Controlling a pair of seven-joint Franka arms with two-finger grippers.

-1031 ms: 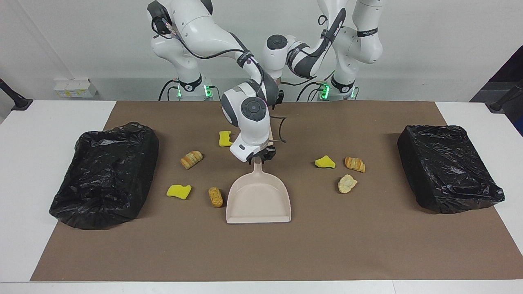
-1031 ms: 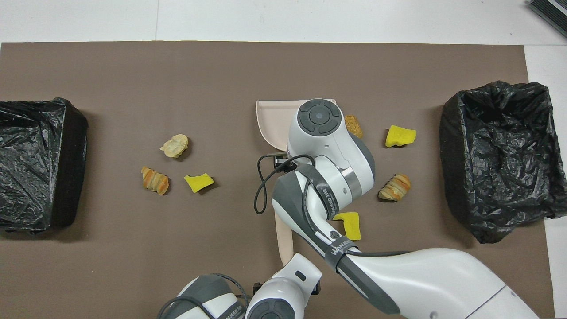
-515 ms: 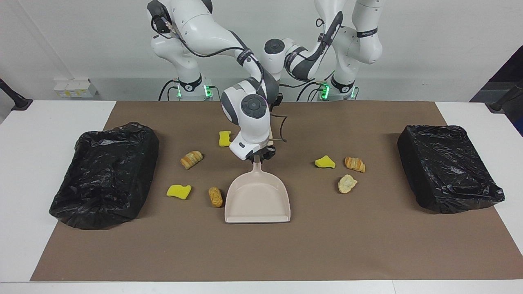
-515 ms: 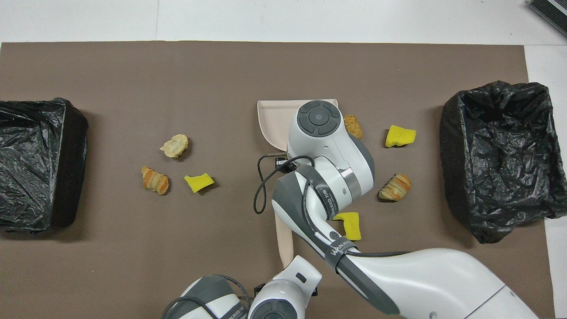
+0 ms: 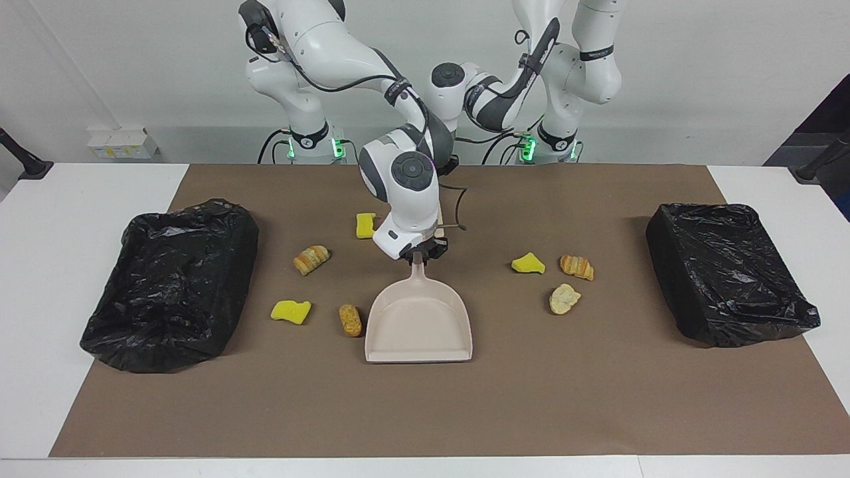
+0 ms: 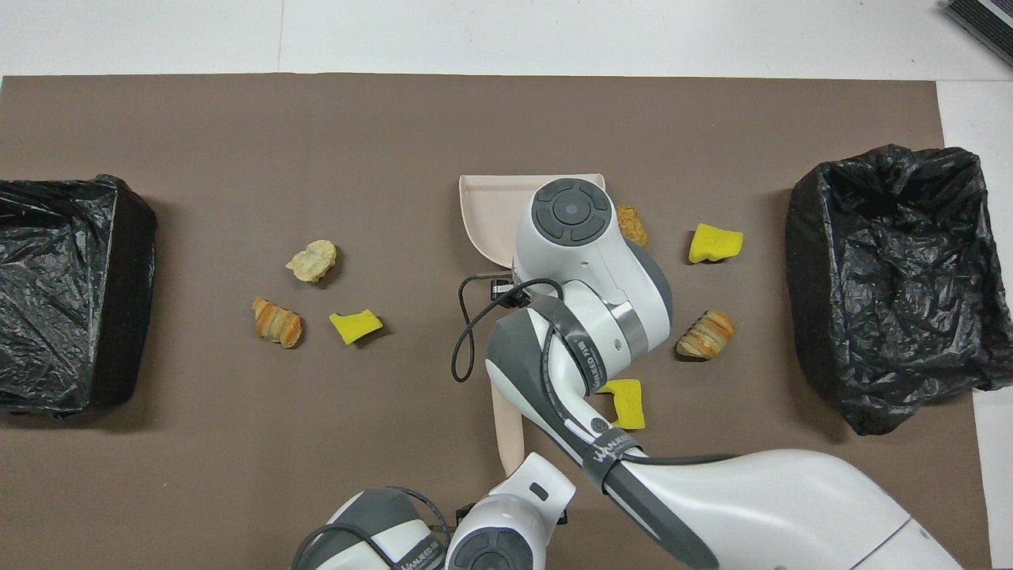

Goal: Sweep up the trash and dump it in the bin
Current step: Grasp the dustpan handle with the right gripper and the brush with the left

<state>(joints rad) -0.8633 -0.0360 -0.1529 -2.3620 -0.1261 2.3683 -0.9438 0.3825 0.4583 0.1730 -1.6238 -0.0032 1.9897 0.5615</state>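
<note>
Brown paper (image 5: 597,398) covers the middle of the white table (image 5: 40,265), and on it lie the seven pieces of trash: toward the right arm's end, a yellow sponge scrap (image 5: 291,311), a tan bread roll (image 5: 311,259), a small brown lump (image 5: 350,320) just beside the dustpan, and another yellow scrap (image 5: 365,225) nearer to the robots; toward the left arm's end, a yellow wedge (image 5: 528,264), a striped bread lump (image 5: 576,267) and a pale lump (image 5: 564,299). None of the pieces lies in either bin. One black-lined bin (image 5: 171,282) stands at the right arm's end of the table and the other black-lined bin (image 5: 727,272) at the left arm's end. The beige dustpan (image 5: 419,324) lies flat on the paper in the middle, its mouth turned away from the robots, nothing in its tray. The right gripper (image 5: 418,254) is down at the tip of the dustpan's handle, fingers clamped on it. The left gripper (image 6: 526,495) is low over the robots' edge of the paper, at the end of a beige brush handle (image 6: 505,423); its fingers are closed, though whether they grip the handle cannot be told
</note>
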